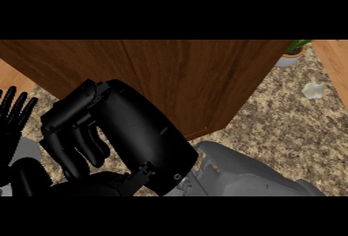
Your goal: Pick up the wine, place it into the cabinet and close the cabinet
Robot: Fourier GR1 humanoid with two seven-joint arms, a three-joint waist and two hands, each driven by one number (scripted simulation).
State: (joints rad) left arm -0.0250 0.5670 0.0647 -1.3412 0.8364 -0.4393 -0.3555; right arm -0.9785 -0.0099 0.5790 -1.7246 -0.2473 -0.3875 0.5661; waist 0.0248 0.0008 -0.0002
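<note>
The brown wooden cabinet (176,78) fills the upper middle of the head view, and a vertical seam runs down its face. No wine bottle shows anywhere. My right hand (125,133) is large and close to the camera, in front of the cabinet's lower left part. Its back faces me and its fingers (92,145) hang relaxed with nothing in them. Its grey forearm (238,173) enters from the lower right. My left hand (14,115) rests open at the left edge, fingers up. The right hand hides the cabinet's lower left.
The speckled granite counter (285,124) spreads to the right of the cabinet. A small potted plant (292,51) stands at the back right, and a pale small object (312,90) lies near it. Light wood (334,60) borders the upper right corner.
</note>
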